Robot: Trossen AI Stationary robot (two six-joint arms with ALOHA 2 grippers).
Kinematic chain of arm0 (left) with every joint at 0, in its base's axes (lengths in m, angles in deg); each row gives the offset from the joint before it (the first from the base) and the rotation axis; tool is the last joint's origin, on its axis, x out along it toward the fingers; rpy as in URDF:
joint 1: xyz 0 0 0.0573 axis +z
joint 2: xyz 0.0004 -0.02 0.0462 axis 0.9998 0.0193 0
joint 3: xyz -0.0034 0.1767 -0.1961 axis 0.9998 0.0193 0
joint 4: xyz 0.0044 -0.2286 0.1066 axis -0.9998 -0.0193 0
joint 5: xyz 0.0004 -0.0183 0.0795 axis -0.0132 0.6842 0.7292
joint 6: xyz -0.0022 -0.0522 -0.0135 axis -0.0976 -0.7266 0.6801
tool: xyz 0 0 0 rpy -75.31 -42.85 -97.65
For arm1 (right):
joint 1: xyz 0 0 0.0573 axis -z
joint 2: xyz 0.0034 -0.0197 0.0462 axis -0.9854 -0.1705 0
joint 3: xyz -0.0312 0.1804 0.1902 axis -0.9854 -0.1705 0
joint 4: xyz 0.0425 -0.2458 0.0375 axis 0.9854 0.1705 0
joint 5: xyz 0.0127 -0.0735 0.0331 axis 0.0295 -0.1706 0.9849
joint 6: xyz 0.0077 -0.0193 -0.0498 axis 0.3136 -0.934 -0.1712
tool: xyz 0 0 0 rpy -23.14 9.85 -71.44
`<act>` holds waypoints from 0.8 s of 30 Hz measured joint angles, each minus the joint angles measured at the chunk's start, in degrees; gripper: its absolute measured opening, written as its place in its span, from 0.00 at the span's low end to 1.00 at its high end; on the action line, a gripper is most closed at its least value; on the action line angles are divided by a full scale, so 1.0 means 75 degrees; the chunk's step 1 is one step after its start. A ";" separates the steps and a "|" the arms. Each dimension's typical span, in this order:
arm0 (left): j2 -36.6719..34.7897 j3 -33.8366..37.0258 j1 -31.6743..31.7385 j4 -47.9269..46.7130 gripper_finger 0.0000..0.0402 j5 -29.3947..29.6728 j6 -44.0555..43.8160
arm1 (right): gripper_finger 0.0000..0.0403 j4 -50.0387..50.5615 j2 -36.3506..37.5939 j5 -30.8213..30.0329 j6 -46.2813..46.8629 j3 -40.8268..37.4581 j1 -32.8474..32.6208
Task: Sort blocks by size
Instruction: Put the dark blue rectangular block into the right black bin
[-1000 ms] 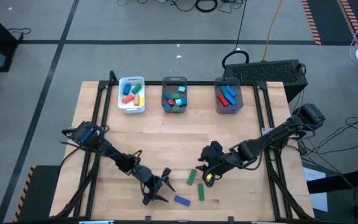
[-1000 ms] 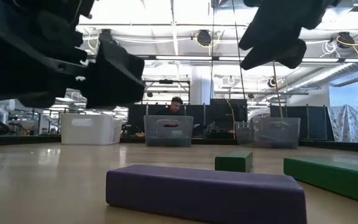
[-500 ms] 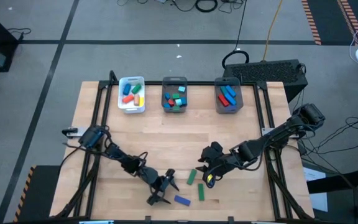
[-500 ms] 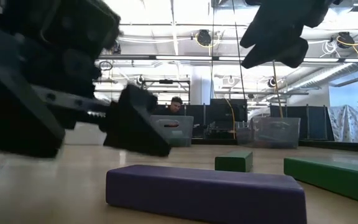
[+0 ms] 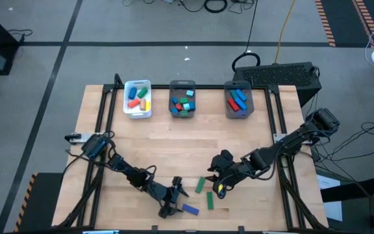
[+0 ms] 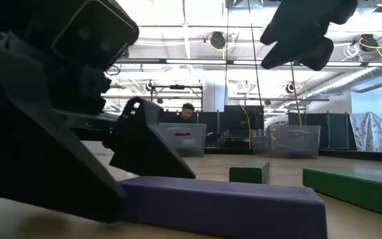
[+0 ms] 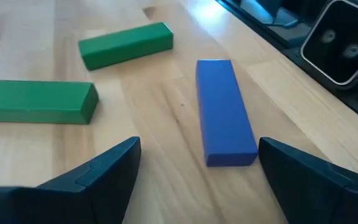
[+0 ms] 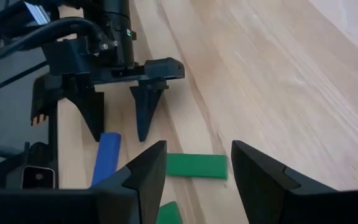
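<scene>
A blue block (image 7: 224,112) lies flat on the table near its front edge, just ahead of my left gripper (image 7: 197,180). That gripper is open and low over the wood, one finger on either side of the block's near end, touching nothing. The low view shows the same block (image 6: 224,206) with the left fingers (image 6: 151,149) beside it. Two green blocks (image 5: 200,184) (image 5: 210,200) lie flat to its right. My right gripper (image 8: 197,180) hangs open above the green blocks, nothing between its fingers.
At the far edge stand a white tray (image 5: 137,108) and two grey bins (image 5: 182,83) (image 5: 237,84), each holding several coloured blocks. Bare wood stretches between the bins and the grippers. A camera (image 7: 344,40) sits at the table's front edge, near the blue block.
My left gripper has moved down and toward the table's right, closing in on the blue block, and has rolled a little; its fingers now flank the block's near end. The blocks and my right gripper have kept still.
</scene>
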 joint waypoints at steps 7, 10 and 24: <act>0.0000 0.0000 -0.0280 0.0025 0.67 0.0223 -0.0018 | 0.41 -0.0128 0.0000 -0.0477 0.0405 0.0000 -0.0354; 0.0000 0.0000 -0.0372 0.0009 0.58 0.0277 -0.0058 | 0.41 -0.0231 0.0000 -0.0731 0.0565 0.0000 -0.0490; 0.0527 -0.0411 -0.0427 0.0189 0.51 0.0608 -0.0084 | 0.41 -0.0457 0.0000 -0.0810 0.0743 0.0000 -0.0552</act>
